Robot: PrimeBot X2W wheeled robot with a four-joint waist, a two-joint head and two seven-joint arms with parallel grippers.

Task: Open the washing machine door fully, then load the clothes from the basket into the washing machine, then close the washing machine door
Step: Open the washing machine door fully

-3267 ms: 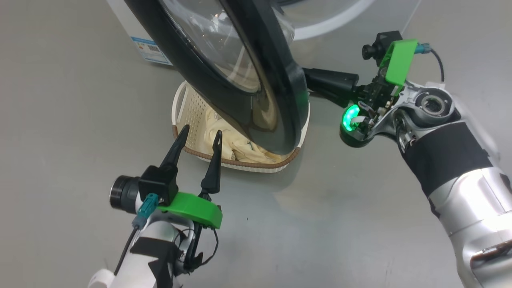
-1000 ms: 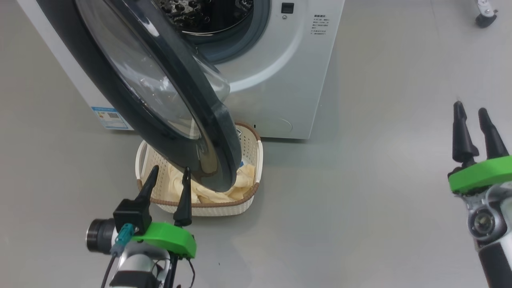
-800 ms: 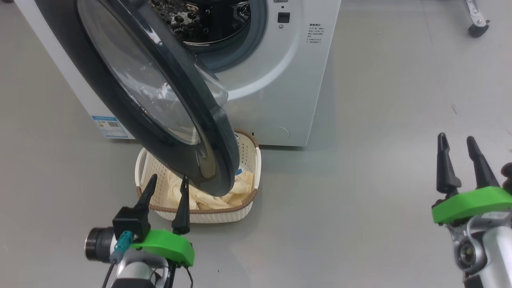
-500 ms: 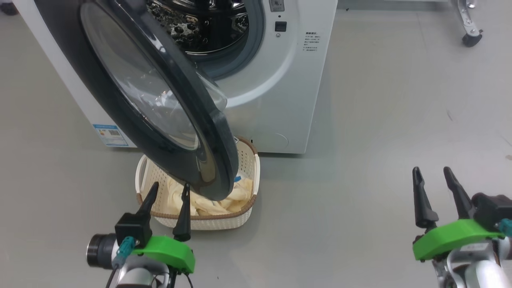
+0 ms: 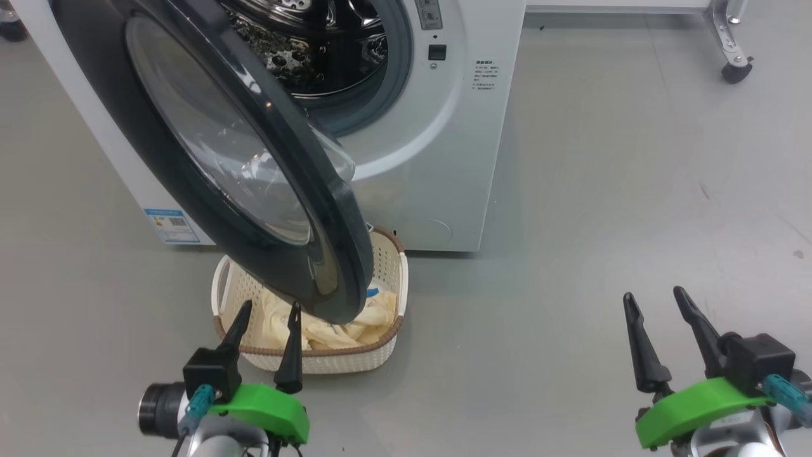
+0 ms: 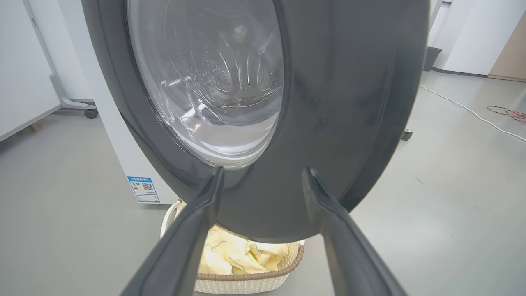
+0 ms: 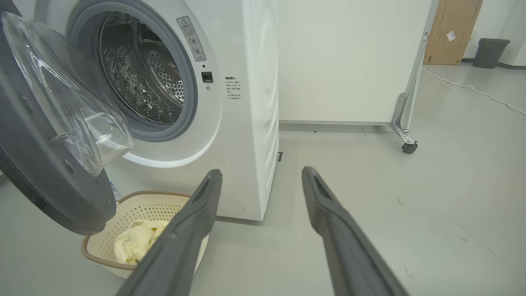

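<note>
Left tool (image 5: 270, 304), released and empty, hovers before the washing machine door (image 5: 216, 152), which looks only part-open, its free edge aimed at the robot above the basket (image 5: 330, 358). The basket's long side runs along the washing machine (image 5: 444, 158) front, and the clothes (image 5: 330, 330) lie inside it, unloaded. Right tool (image 5: 653, 292), released, hangs well aside.

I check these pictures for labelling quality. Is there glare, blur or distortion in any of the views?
Head view: even, soft light and sharp focus; the glass of the washing machine door carries pale reflections. Left wrist view: the wide lens makes the door bulge. Right wrist view: the straight edges of the washing machine lean and bow; the steel drum glints.
</note>
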